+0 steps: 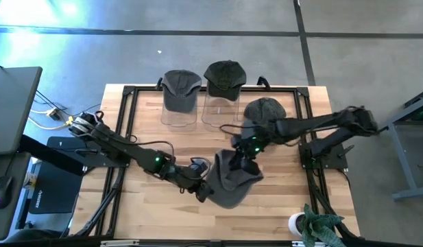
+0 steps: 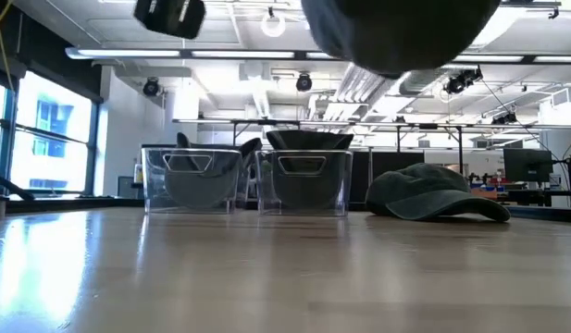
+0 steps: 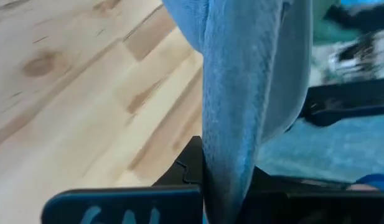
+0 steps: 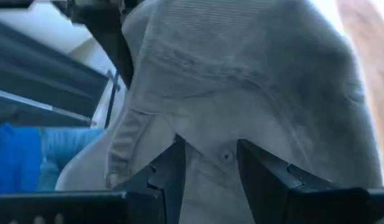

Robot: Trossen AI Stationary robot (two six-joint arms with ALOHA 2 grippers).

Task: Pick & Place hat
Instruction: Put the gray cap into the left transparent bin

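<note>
A dark grey hat point(image 1: 233, 180) hangs in the air between both arms over the table's near middle. In the low view it is the dark mass point(image 2: 396, 32) at the top, clear of the wood. My left gripper point(image 1: 204, 191) is shut on its left side. My right gripper point(image 1: 245, 162) is part open at its far side. Two more dark hats sit on clear containers point(image 1: 180, 108) point(image 1: 221, 110) at the far edge. Another hat point(image 1: 264, 110) lies flat by its brim and rim on the table to their right. My left gripper pinches a fold of the hat's cloth point(image 3: 226, 168) between its two fingers, coming from the table's left. The cloth runs up and away from the fingers, and the hat is lifted clear of the table. My right gripper holds its two fingers apart over the hat's cloth beside a small button point(image 4: 226, 155), slanting down from the far right. The hat bulges beyond the fingers and is lifted clear.
The two clear containers point(image 2: 191, 180) point(image 2: 304, 180) stand side by side at the far edge, each with a hat on it. The third hat point(image 2: 433, 194) lies right of them. A black frame point(image 1: 129, 92) rims the wooden table point(image 1: 149, 213). A plant point(image 1: 321, 226) sits at the near right corner.
</note>
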